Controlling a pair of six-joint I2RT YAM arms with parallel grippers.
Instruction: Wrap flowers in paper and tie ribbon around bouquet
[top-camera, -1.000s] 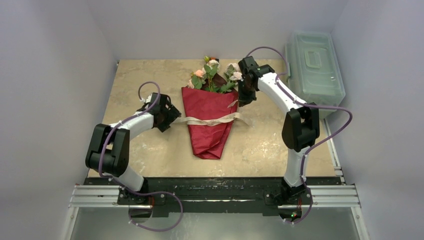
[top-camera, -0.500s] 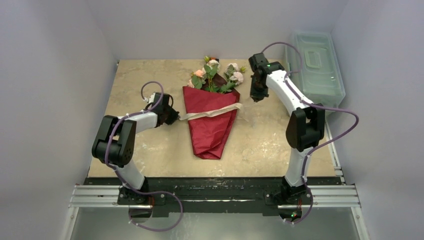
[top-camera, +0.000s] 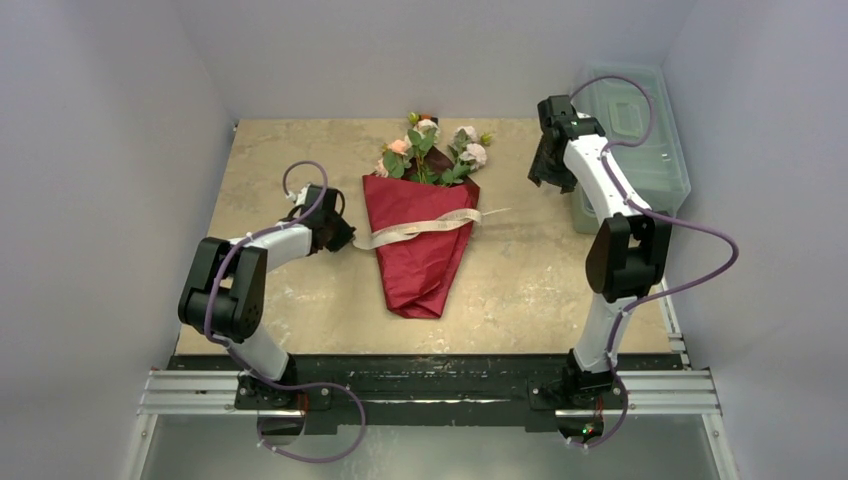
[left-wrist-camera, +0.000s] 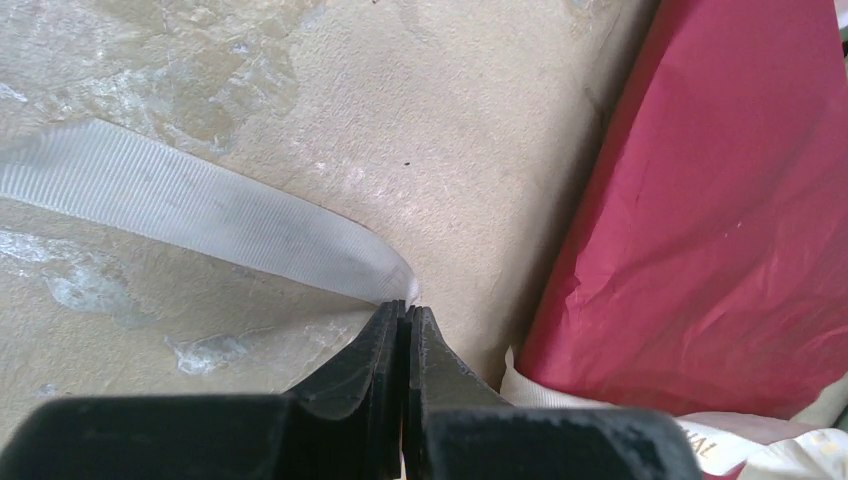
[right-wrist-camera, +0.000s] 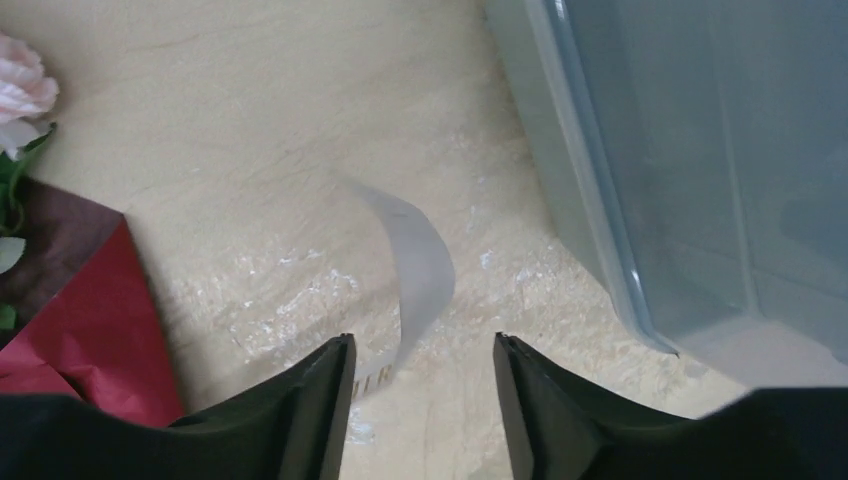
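In the top view the left arm lies low, folded at the elbow, its forearm reaching toward frame centre. The left gripper (top-camera: 343, 235) sits just beside the left edge of the bouquet (top-camera: 420, 250). The right arm stands tall, stretched to the upper right, and the right gripper (top-camera: 545, 178) hangs next to the clear plastic box (top-camera: 640, 130).

The bouquet lies mid-table (top-camera: 290, 170), its point toward the bottom of the frame and the flowers (top-camera: 430, 150) at the top. The ribbon (top-camera: 420, 228) crosses its middle slantwise, with its right end loose on the stone.

The left wrist view adds what the top view hides: the jaws are pressed tight together and pinch the ribbon (left-wrist-camera: 200, 205) at their tips, beside the red paper (left-wrist-camera: 720, 200). The right wrist view shows that gripper (right-wrist-camera: 421, 342) with its fingers apart and nothing between them. Beyond them the ribbon's free end (right-wrist-camera: 420, 265) curls on the table, with a pink bloom (right-wrist-camera: 25, 85) at the left edge.
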